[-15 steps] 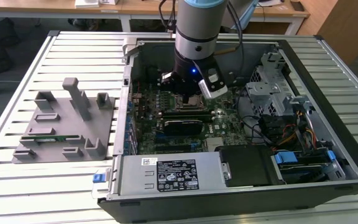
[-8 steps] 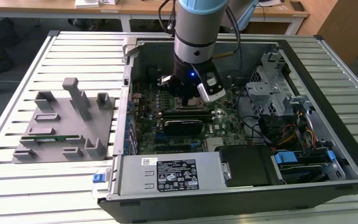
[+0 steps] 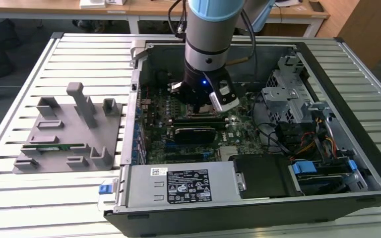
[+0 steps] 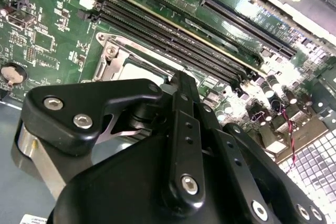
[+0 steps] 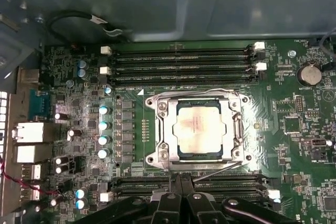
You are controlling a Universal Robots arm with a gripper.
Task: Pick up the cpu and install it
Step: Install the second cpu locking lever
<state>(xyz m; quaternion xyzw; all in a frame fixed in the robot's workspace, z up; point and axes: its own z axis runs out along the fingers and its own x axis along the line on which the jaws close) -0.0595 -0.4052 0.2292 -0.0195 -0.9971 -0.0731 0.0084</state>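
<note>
The cpu (image 5: 200, 129), a small square chip with a silvery top, lies flat in the open metal socket frame (image 5: 159, 129) on the green motherboard (image 5: 79, 93). In the second wrist view a pale corner of the cpu (image 4: 137, 70) shows just past the fingertips. My gripper (image 5: 181, 177) hovers beside the socket's edge, its two black fingers (image 5: 175, 187) pressed together with nothing between them. In the exterior view the gripper (image 3: 200, 106) reaches down into the computer case over the middle of the board.
Black memory slots (image 5: 184, 61) run along both sides of the socket. A black card (image 3: 194, 134) and a power supply (image 3: 177, 184) lie nearer the case front, a drive cage (image 3: 289, 94) toward the exterior view's right. A grey fixture plate (image 3: 65, 136) carries a green memory stick (image 3: 55, 147).
</note>
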